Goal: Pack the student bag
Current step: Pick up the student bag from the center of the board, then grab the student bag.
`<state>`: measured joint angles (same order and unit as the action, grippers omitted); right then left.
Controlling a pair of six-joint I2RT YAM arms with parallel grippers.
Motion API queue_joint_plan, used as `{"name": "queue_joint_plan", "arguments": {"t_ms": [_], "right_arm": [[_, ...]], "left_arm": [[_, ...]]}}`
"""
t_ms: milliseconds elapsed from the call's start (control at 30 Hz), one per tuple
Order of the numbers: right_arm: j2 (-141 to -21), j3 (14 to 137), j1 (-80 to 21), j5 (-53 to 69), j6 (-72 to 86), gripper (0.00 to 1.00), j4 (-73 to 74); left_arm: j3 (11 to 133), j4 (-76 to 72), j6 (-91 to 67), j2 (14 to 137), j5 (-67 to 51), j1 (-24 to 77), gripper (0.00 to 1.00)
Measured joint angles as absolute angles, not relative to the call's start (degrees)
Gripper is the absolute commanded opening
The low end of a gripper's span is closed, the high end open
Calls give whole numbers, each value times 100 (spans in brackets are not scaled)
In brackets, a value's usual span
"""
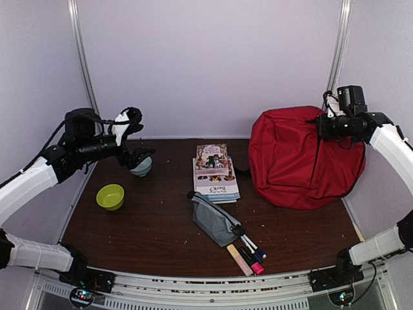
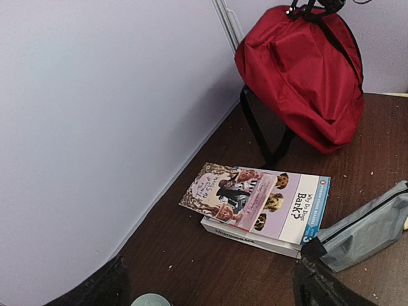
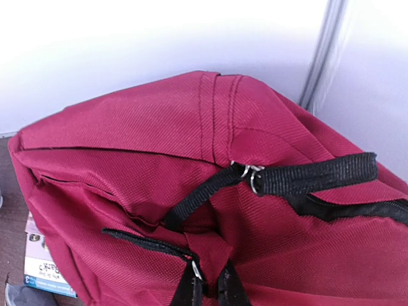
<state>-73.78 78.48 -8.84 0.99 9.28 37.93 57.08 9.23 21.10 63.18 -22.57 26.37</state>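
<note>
The red student bag (image 1: 303,158) sits slumped at the back right of the table, and its black zips look closed. My right gripper (image 1: 321,126) is at the bag's top. In the right wrist view its fingertips (image 3: 233,290) are shut on a fold of the bag's red fabric (image 3: 213,245) beside a zip pull. The bag also shows in the left wrist view (image 2: 299,70). My left gripper (image 1: 139,158) is open and empty. It hovers at the back left over a pale blue bowl (image 1: 142,169). Its fingers (image 2: 95,290) stand wide apart.
Three stacked books (image 1: 215,171) lie mid-table, also seen in the left wrist view (image 2: 258,204). A grey zip pouch (image 1: 213,219) lies in front of them, with markers (image 1: 248,255) near the front edge. A green bowl (image 1: 110,196) stands at the left. Walls close in on the back and sides.
</note>
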Motion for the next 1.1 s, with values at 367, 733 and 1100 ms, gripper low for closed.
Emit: {"name": "queue_joint_plan", "arguments": {"t_ms": [367,733,1100], "right_arm": [[-6637,8425,-1835,-106,-849,0,3234],[-7218,9310,-3715,838,-2987,0,2504],[-7907,9087,-4921,1251,-4163,0,2075]], "left_arm": [[6565,1179,1743,6796,-2545,2683,87],[7797,1457,1767,7059,-2672,3907,92],[9135,2206,923,7456,-2971,3968,98]]}}
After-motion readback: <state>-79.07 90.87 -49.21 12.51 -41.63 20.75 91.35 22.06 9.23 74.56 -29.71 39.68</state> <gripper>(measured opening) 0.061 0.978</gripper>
